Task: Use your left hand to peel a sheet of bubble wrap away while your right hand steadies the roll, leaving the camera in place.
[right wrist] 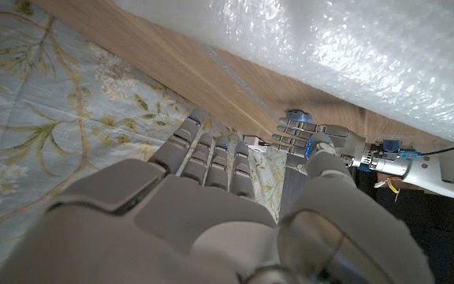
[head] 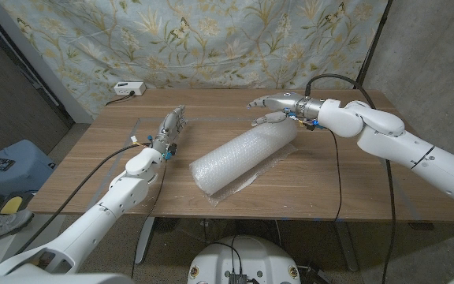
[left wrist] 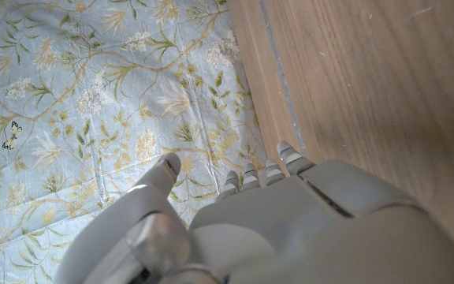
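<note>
The bubble wrap roll point(head: 243, 158) lay mid-table toward the front edge — both the left hand point(head: 169, 128) and right hand point(head: 278, 106) spread, empty. Peeling unsteadied might roll it off.

On the wooden table point(head: 314, 185) the bubble wrap roll point(head: 243, 158) lies slantwise at the middle, the left hand point(head: 170, 126) apart to its left, the right hand point(head: 274, 109) just behind its far end.
</note>
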Controlling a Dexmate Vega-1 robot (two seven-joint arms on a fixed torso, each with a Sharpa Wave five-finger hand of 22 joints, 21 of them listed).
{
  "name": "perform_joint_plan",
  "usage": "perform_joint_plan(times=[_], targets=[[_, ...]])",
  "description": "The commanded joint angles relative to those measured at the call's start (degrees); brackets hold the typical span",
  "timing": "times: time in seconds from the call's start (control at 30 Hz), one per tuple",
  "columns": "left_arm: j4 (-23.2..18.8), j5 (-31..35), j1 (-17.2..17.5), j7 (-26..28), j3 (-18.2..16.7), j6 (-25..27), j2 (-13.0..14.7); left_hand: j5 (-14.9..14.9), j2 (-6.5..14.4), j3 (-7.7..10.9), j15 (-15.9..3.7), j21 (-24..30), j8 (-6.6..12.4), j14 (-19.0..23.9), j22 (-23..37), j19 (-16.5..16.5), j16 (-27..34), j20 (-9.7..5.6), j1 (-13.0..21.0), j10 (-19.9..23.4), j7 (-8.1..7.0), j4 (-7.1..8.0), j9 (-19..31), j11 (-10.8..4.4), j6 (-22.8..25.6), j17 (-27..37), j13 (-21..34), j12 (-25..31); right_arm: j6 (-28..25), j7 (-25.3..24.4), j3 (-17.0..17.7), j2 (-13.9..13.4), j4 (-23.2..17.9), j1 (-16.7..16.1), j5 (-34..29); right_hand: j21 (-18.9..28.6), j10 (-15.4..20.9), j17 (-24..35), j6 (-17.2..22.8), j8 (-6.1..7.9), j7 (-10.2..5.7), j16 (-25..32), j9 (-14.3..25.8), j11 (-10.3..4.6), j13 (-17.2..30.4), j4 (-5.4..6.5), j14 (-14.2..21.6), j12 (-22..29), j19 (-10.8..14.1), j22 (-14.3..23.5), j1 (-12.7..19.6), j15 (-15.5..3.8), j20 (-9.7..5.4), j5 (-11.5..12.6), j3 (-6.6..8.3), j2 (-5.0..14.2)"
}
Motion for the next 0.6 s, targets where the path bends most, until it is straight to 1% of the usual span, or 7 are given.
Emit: perform_joint_plan(times=[0.03, 0.2, 0.27, 0.43, 0.5, 0.57, 0.6], targets=[[-0.1, 0.0, 0.1, 0.0, 0.4, 0.3, -0.2, 0.3, 0.1, 0.2, 0.22, -0.4, 0.36, 0.4, 0.1, 0.3, 0.2, 0.34, 0.6, 0.3, 0.01, -0.38, 0.1, -0.03, 0.0, 0.3, 0.3, 0.2, 4.7, 7.4, 0.0, -0.8, -0.3, 2.2, -2.5, -0.3, -0.6, 0.0, -0.3, 0.32, 0.25, -0.2, 0.3, -0.01, 0.1, -0.5, -0.5, -0.1, -0.5, 0.2, 1.5, 0.19, 0.01, 0.2, 0.2, -0.94], [0.0, 0.1, 0.1, 0.3, 0.5, 0.6, -0.3, 0.3, 0.1, 0.17, 0.2, -0.4, 0.41, 0.5, 0.1, 0.4, 0.2, 0.45, 0.6, 0.5, 0.03, -0.47, 0.1, -0.01, 0.2, 0.3, 0.3, 0.2, 6.4, 10.6, -0.6, -0.1, -0.2, 3.8, -3.3, -0.3, -1.1, 0.0, -0.6, 0.4, 0.18, -0.3, 0.4, -0.11, 0.2, -0.6, -1.1, -0.1, -1.0, 0.2, 2.6, 0.37, 0.13, 0.5, 0.13, -2.26], [0.3, 0.0, 0.0, 0.2, 0.5, 0.3, -0.5, 0.3, 0.1, 0.16, 0.22, -0.4, 0.41, 0.6, 0.1, 0.5, 0.3, 0.48, 0.6, 0.4, 0.01, -0.5, 0.1, -0.01, 0.2, 0.3, 0.3, 0.2, 7.3, 12.3, -1.0, 0.1, 0.0, 4.7, -3.3, -0.3, -1.4, 0.0, -1.0, 0.34, 0.09, -0.3, 0.4, -0.46, 0.2, -0.6, -1.3, -0.1, -1.2, 0.2, 3.3, 0.37, 0.26, 0.7, 0.16, -2.95], [0.5, 0.1, 0.0, 0.4, 0.5, 0.4, -0.5, 0.3, 0.2, 0.14, 0.31, -0.5, 0.43, 0.6, 0.1, 0.5, 0.2, 0.53, 0.7, 0.7, 0.02, -0.58, 0.1, 0.05, 0.3, 0.3, 0.3, 0.3, 8.3, 15.0, -1.4, 0.3, -0.6, 5.4, -4.2, -0.4, -2.5, 0.1, -2.1, 0.25, -0.96, -0.4, 0.4, -1.04, 0.3, -0.49, -2.3, -0.1, -2.3, 0.2, 5.3, 0.68, 1.03, 1.2, 0.25, -4.64], [0.3, 0.2, 0.1, 0.8, 0.5, 0.7, -0.5, 0.3, 0.2, 0.13, 0.28, -0.5, 0.44, 0.6, 0.1, 0.6, 0.2, 0.55, 0.7, 0.7, 0.01, -0.59, 0.1, 0.07, 0.3, 0.3, 0.3, 0.3, 8.4, 15.8, -1.3, 0.3, -0.8, 5.4, -4.3, -0.3, -3.1, 0.1, -2.4, 0.28, -1.33, -0.3, 0.5, -1.95, 0.3, -0.39, -2.6, -0.2, -2.6, 0.2, 6.1, 1.11, 1.61, 1.4, 0.33, -5.29], [0.6, 0.0, 0.1, 0.4, 0.5, 0.3, -0.6, 0.3, 0.2, 0.12, 0.3, -0.5, 0.44, 0.6, 0.1, 0.6, 0.2, 0.6, 0.7, 0.7, 0.0, -0.61, 0.1, 0.09, 0.3, 0.3, 0.3, 0.3, 8.5, 16.7, -1.4, 0.4, -1.1, 5.5, -4.4, -0.2, -3.3, 0.1, -2.8, 0.22, -2.07, -0.3, 0.5, -2.43, 0.3, -0.29, -2.8, -0.1, -2.8, 0.3, 6.9, 1.45, 1.96, 1.6, 0.4, -5.81], [0.6, 0.1, 0.1, 0.5, 0.5, 0.4, -0.6, 0.3, 0.2, 0.11, 0.3, -0.5, 0.44, 0.6, 0.1, 0.7, 0.2, 0.61, 0.7, 0.7, 0.03, -0.62, 0.1, 0.09, 0.3, 0.3, 0.3, 0.3, 8.5, 17.2, -1.5, 0.5, -1.2, 5.6, -4.7, -0.2, -3.4, 0.1, -2.9, 0.25, -2.43, -0.2, 0.5, -3.39, 0.3, -0.21, -2.9, 0.0, -3.0, 0.3, 7.4, 1.46, 2.4, 1.7, 0.44, -6.13]])
